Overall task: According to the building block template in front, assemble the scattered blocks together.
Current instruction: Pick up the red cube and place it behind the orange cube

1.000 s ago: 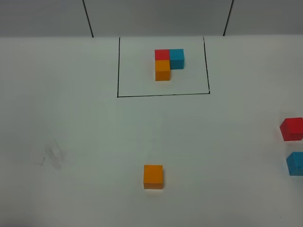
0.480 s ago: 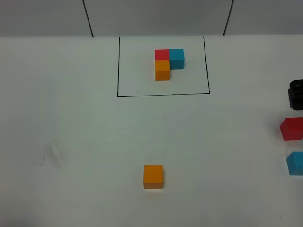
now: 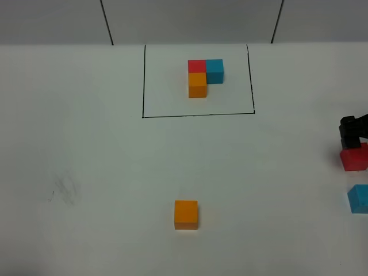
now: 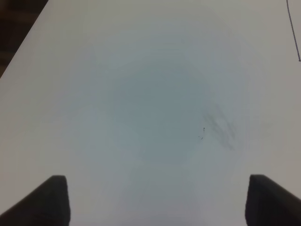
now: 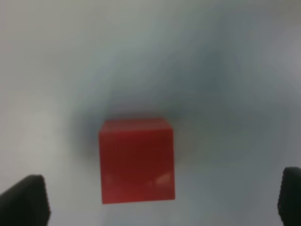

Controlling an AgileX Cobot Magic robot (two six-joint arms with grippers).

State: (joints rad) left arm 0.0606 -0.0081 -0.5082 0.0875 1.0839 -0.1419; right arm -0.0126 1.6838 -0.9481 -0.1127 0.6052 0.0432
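Red cube (image 3: pixel 353 159): loose on white table (image 3: pixel 86 172) at far right, near blue cube (image 3: pixel 359 199), well apart from framed template (image 3: pixel 204 77); prob. light, rigid, smooth-faced, so grip sq. across two opposite flat sides; right gripper (image 5: pixel 157 200) hovers above, jaws wide, holding nothing.

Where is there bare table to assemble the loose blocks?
Widest free patch: between the black frame and the orange block, running left to the smudge. Also bare from the orange block rightward. Crowded at the right edge: red block, blue block, right tool at the red one.
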